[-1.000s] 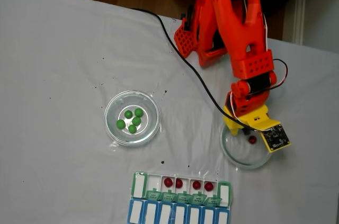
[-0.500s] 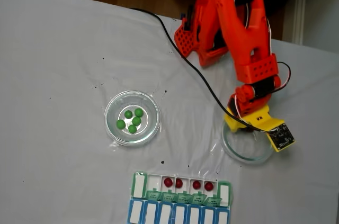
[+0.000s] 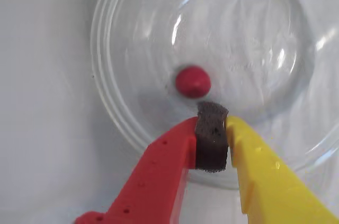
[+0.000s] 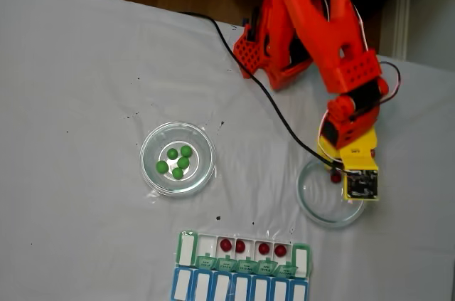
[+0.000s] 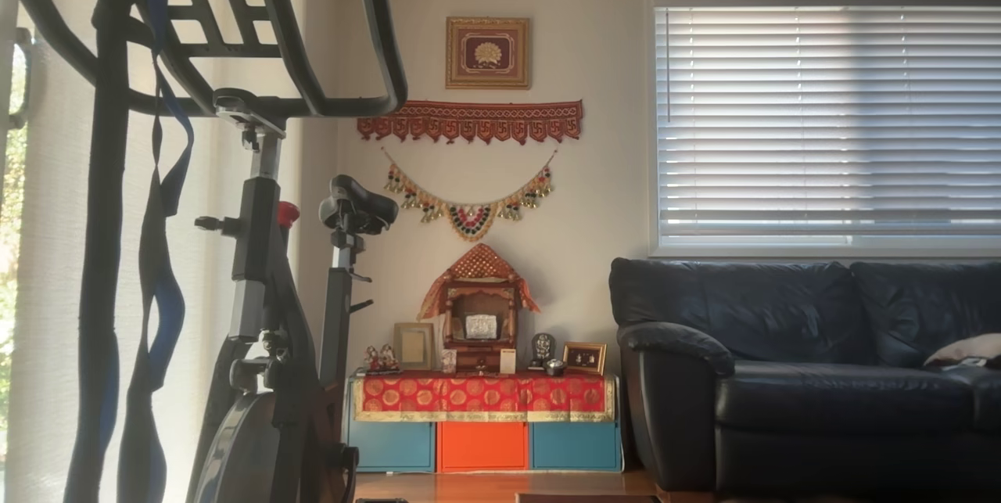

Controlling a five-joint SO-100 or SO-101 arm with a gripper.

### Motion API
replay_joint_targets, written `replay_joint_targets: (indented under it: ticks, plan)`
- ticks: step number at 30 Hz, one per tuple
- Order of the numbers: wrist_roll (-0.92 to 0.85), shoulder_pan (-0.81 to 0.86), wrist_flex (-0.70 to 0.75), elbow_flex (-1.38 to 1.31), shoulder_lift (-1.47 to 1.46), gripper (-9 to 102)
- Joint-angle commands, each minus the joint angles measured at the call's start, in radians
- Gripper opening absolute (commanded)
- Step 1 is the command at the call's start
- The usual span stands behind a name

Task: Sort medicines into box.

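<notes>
White cloth covers the desk (image 4: 85, 73); a sofa (image 5: 805, 362) is seen in the other view. Four red medicines sit in the box (image 4: 242, 267). One red ball (image 3: 193, 81) lies in a glass dish (image 3: 127, 128), just ahead of the closed hand (image 3: 212, 128).

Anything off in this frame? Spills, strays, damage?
Nothing spilled. One red ball lies loose in the right glass dish, just ahead of the tool, whose fingers press on their dark foam pad. Four red balls sit in the box, and five green balls are untouched.
</notes>
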Motion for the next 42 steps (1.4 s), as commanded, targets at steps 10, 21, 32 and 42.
replay_joint_targets:
  ticks: [10, 21, 32, 42]
  plan:
    - [0.485, -0.026, 0.324, -0.480, -0.403, 8]
    - [0.808, 0.051, 0.583, -0.917, -0.776, 13]
    - [1.015, 0.120, 0.767, -1.221, -0.937, 19]
    - [1.028, 0.115, 0.893, -1.261, -0.982, 17]
